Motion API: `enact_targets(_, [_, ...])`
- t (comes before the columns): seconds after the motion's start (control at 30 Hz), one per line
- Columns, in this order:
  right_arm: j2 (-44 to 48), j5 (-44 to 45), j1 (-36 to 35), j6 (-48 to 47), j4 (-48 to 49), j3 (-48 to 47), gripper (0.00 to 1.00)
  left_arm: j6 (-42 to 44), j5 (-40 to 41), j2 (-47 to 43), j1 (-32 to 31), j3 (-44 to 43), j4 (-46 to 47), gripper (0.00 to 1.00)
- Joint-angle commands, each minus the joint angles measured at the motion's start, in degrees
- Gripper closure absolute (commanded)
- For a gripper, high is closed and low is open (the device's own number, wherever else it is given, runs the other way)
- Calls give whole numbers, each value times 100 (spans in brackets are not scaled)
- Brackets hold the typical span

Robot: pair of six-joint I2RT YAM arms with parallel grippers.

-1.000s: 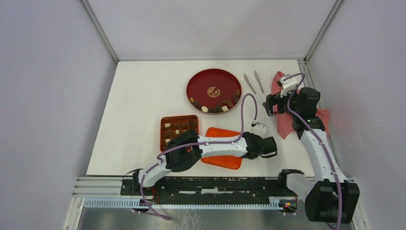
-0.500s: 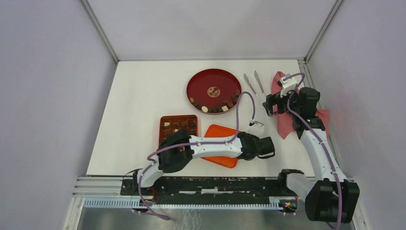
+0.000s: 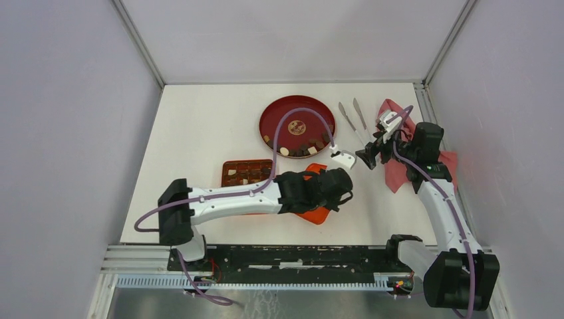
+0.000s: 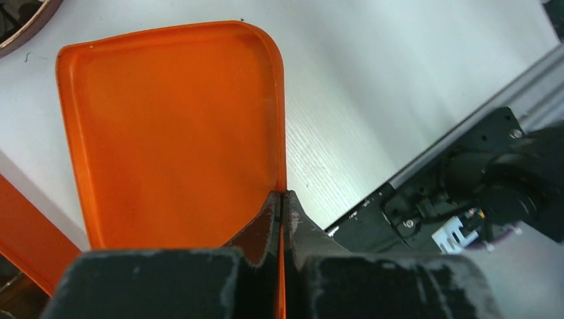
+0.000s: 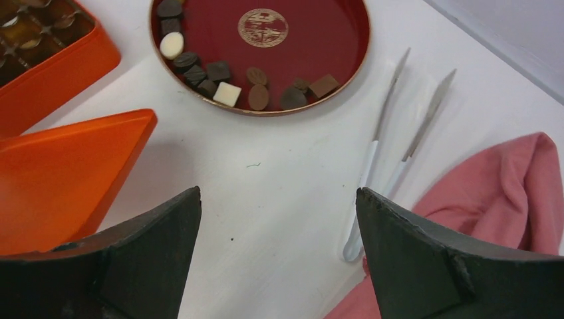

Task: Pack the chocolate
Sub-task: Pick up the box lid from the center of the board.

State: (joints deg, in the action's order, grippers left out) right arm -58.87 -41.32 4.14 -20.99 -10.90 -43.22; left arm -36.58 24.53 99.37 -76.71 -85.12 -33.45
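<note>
Open table [image 3: 199, 126] left of the red plate [image 5: 319, 40]: free passage. Left arm [image 3: 233, 199] lies across the near side, barring the orange box [image 5: 66, 73] from the front. Orange lid [image 4: 173, 133], pinched in the left gripper [image 4: 282, 199], fills the centre. Tweezers [image 3: 352, 118] and pink cloth [image 5: 505, 186] crowd the right; white gap between lid and tweezers.

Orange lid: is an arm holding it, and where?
Yes: the left gripper pinches the orange lid by the thin rim of one edge. The right gripper is open and empty.

White table [image 3: 199, 133], red plate [image 3: 279, 114], tongs [image 5: 370, 166], cloth [image 3: 397, 176], box [image 3: 247, 173]
</note>
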Motion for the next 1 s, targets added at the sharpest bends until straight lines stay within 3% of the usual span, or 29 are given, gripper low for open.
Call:
enact_targets(0.0, [120,-814,-147,-1005,-405,-134,10,800,-895,-900,353,504,914,98])
enact_targets(0.13, [459,-722,-645,-2242,-596,-67,9,1110,-1612,-1390,672,828,1077,98])
enact_targets(0.27, [241,-1050,-654,-3464,-1527,-472,10,1258,-2205,-1896,1164,1362,1254,98])
enact_targets(0.4, [164,-1791,-658,-6826,-3053,-465,6,1479,-2859,-2368,1561,1827,1472,98])
enact_targets(0.43, [98,-2003,-656,-7303,-3230,-424,5,1539,-2971,-2465,1616,1879,1487,98])
enact_targets(0.57, [-240,-2590,-961,-7607,-2945,-402,3,1730,-3331,-2550,1698,1937,1491,98])
enact_targets(0.8, [-785,-2744,-1721,-6627,-1521,-362,5,1785,-3728,-2482,1835,2003,1593,98])
enact_targets(0.97, [-1132,-2908,-2066,-6947,-1747,-376,25,1804,-4132,-2484,1920,2090,1780,98])
